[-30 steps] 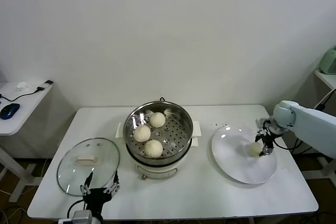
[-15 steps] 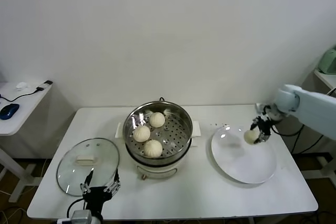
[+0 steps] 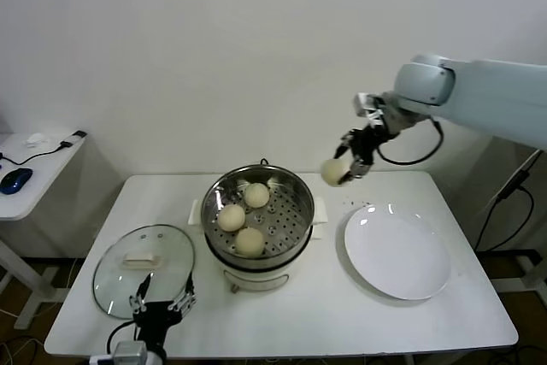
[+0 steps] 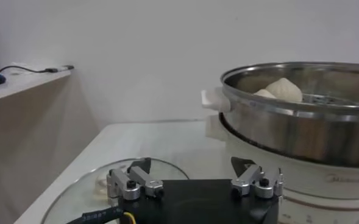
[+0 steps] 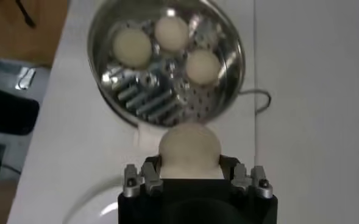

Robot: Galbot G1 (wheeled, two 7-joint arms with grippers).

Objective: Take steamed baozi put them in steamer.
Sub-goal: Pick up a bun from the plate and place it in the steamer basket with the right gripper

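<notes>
Above the table, between the steamer (image 3: 259,215) and the white plate (image 3: 398,250), the right gripper (image 3: 346,168) hangs in the air with its fingers closed on a baozi (image 3: 332,172). From the right wrist camera the bun (image 5: 189,148) sits clamped between the two fingers, with the steel basket (image 5: 166,58) spread out beyond it.

Three buns (image 3: 249,241) already lie on the perforated floor, bunched toward the robot's left half of the basket, which leaves the right half bare. The plate holds nothing.

By the look of it this is the carry of the fourth and last bun, lifted clear and on its way across. The next move calls for bringing the gripper over the bare half of the basket, lowering inside the rim without knocking it or the seated buns, then opening the fingers.

Low at the front edge of the table, the left gripper (image 4: 194,182) waits parked beside the glass lid (image 3: 144,269), its fingers spread apart and holding nothing.
</notes>
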